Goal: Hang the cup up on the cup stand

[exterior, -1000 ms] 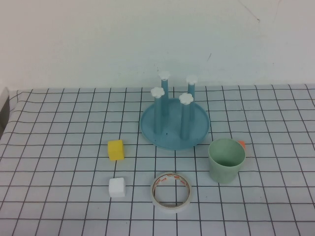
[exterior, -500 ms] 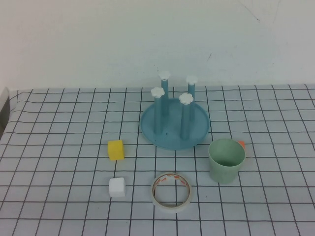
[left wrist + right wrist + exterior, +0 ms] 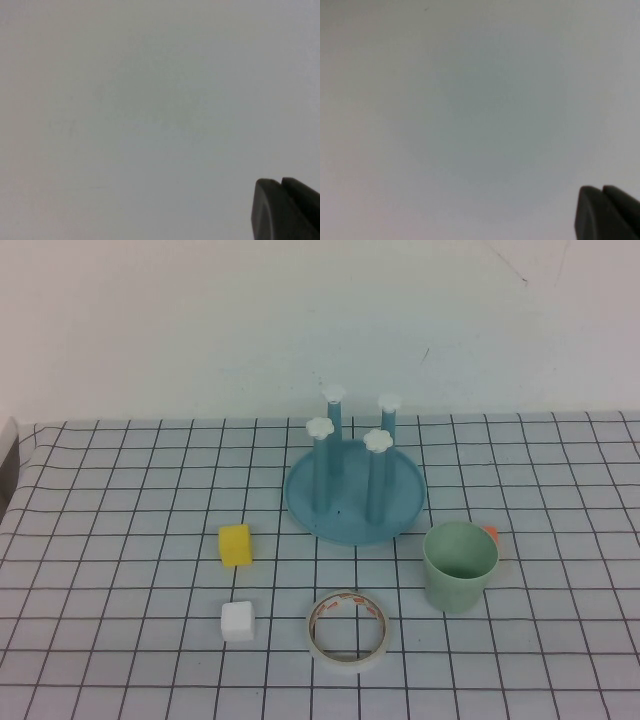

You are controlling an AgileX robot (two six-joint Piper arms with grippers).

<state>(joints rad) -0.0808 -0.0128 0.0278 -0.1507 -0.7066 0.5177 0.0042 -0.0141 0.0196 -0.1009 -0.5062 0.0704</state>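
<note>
No readable text, label, brand, number or sign is shown anywhere. Reddish printing is seen around the inner ring of the tape roll (image 3: 347, 630) lying on the checked table (image 3: 120, 640), but it cannot be made out.

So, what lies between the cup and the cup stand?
Only bare gridded table; the cup stands apart from the cup stand, as the high view shows.

— Left gripper (image 3: 281, 210) and right gripper (image 3: 602, 212), both pressed closed, face blank wall; nothing ahead of either jaws.

— And down on the table?

— The cup (image 3: 459, 566) stands open-topped, the cup stand (image 3: 355, 492) crowding close behind, tape roll (image 3: 347, 630) near its front-left, something orange (image 3: 490, 533) touching behind. Its right flank is open.
</note>
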